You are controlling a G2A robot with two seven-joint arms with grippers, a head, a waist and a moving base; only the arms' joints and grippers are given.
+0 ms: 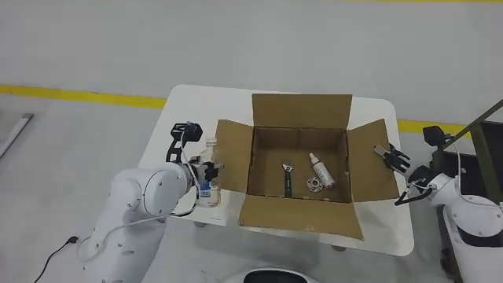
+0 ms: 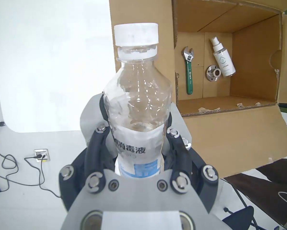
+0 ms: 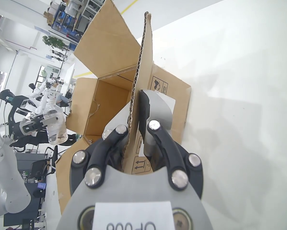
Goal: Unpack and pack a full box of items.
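Note:
An open cardboard box (image 1: 299, 110) stands mid-table with all flaps spread. On its floor lie a green-handled wrench (image 1: 288, 179), a white spray bottle (image 1: 321, 170) and a metal flange (image 1: 312, 184). The left wrist view shows the same wrench (image 2: 188, 70), spray bottle (image 2: 223, 58) and flange (image 2: 212, 72). My left gripper (image 2: 136, 111) is shut on a clear plastic bottle (image 2: 136, 89) with a white cap, held upright just outside the box's left flap (image 1: 208, 165). My right gripper (image 3: 136, 101) is shut on the edge of the box's right flap (image 3: 143, 56), at the box's right side (image 1: 391, 157).
The white table (image 1: 196, 110) has bare surface behind and left of the box. Its front edge lies close under the front flap (image 1: 302, 214). A dark frame (image 1: 479, 137) stands off the table's right side. Cables and a floor socket (image 2: 41, 155) lie on the floor below the left edge.

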